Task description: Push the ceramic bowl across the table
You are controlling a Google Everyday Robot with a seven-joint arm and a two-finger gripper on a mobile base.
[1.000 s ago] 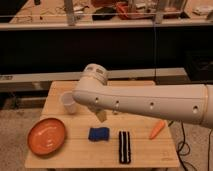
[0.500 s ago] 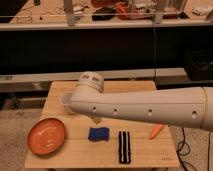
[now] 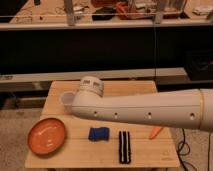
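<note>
The orange ceramic bowl (image 3: 47, 136) sits at the front left of the light wooden slatted table (image 3: 145, 156). My white arm (image 3: 145, 110) reaches in from the right across the table's middle, and its rounded joint (image 3: 90, 87) ends by the back left, above and to the right of the bowl. The gripper itself does not show; it is hidden behind the arm or out of view. Nothing touches the bowl.
A small translucent white cup (image 3: 66, 99) stands at the back left, partly behind the arm. A blue object (image 3: 98, 134), a black-and-white striped object (image 3: 124, 146) and an orange carrot-like piece (image 3: 156, 131) lie at the front. A long grey shelf (image 3: 45, 77) runs behind the table.
The arm has swung left and a little lower, and its joint now partly covers the cup. The bowl and the other objects have not moved.
</note>
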